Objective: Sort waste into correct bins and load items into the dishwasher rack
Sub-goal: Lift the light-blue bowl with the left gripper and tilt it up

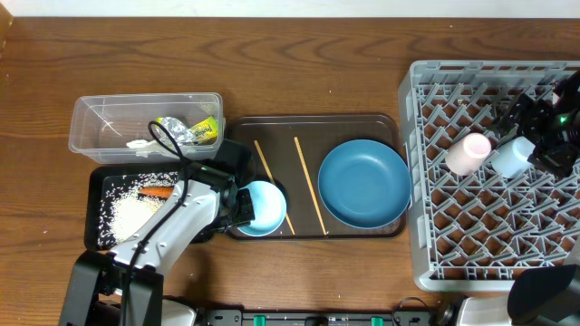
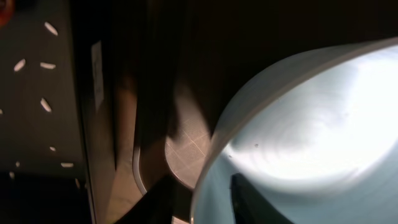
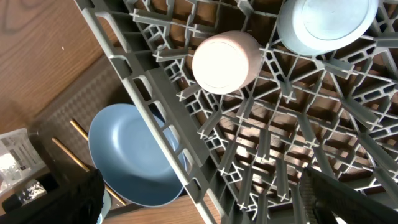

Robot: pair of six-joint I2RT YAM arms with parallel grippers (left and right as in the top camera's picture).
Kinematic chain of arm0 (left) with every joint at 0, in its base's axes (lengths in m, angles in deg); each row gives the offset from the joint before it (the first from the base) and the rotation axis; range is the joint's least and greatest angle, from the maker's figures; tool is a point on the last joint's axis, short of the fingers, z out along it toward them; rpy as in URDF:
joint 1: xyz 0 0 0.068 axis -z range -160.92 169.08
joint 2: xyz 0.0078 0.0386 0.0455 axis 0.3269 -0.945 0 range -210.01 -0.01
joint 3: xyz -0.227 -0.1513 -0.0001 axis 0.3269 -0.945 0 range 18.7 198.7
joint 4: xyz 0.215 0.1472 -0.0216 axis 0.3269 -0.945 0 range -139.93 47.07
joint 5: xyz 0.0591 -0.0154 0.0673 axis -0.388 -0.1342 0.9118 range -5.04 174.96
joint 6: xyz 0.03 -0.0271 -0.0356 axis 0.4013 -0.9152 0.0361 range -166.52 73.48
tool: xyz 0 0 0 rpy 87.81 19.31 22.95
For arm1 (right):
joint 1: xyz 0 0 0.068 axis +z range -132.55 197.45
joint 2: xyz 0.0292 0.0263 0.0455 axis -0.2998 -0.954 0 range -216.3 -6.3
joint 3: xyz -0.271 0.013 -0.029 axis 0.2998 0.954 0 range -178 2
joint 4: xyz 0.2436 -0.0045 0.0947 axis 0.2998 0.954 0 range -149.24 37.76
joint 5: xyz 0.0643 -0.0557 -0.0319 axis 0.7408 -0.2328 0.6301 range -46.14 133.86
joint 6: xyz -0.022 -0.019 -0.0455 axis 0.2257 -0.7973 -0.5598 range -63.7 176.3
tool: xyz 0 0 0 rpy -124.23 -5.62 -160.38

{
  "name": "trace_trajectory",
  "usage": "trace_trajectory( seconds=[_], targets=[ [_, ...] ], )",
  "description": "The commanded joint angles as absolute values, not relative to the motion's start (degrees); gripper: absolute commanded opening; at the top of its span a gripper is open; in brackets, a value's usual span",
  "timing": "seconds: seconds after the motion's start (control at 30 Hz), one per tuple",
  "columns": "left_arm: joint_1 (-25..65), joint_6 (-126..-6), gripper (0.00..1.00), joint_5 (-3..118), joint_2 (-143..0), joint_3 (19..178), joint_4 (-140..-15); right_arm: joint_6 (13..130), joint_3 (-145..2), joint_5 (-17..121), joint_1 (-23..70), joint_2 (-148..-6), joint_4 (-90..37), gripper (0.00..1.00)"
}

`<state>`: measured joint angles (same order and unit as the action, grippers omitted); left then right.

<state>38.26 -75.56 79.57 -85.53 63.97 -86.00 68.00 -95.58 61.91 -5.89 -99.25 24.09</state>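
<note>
We are loading the dishwasher rack (image 1: pixel 426 263) at the right; at the brown tray (image 1: pixel 288 154) near-left corner, the left gripper (image 1: pixel 243 205) jaws are closing on the pale blue bowl's rim; next, we judge, comes a careful lift rightward; the right gripper (image 3: pixel 199 204) jaws are hanging wide apart, empty.

The tabletop (image 1: pixel 317 63) is of brown wood with a darker, wavy grain, and it fills almost the whole overhead view. Along its far edge runs a pale strip (image 1: pixel 362 7); what it is cannot be told. The light is even and the shadows are soft.
</note>
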Motion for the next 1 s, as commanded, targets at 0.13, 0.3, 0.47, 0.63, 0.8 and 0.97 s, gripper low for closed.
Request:
trace_trajectory(
  seconds=[0.13,0.3,0.47,0.63,0.8,0.97],
  targets=[
    [38.2,-76.0,0.23,81.0,-84.5,64.3,-85.7,67.4,-96.5,62.3,-6.4,-99.1,24.2,0.99],
    [38.2,-76.0,0.13,81.1,-82.0,64.3,-85.7,67.4,-96.5,62.3,-6.4,-99.1,24.2,0.99],
    [38.2,-76.0,0.06,81.1,-79.6,64.3,-86.1,67.4,-96.5,62.3,-6.4,-99.1,24.2,0.99],
    [38.1,-76.0,0.06,81.1,-76.3,64.6,-87.6,67.4,-96.5,62.3,-6.4,-99.1,24.2,0.99],
    [38.1,-76.0,0.06,81.0,-70.5,66.4,-91.0,67.4,-96.5,62.3,-6.4,-99.1,24.2,0.99],
    [38.1,-75.5,0.06,78.5,-64.6,67.5,-93.8,67.4,-96.5,62.3,-6.4,-99.1,24.2,0.99]
  ],
)
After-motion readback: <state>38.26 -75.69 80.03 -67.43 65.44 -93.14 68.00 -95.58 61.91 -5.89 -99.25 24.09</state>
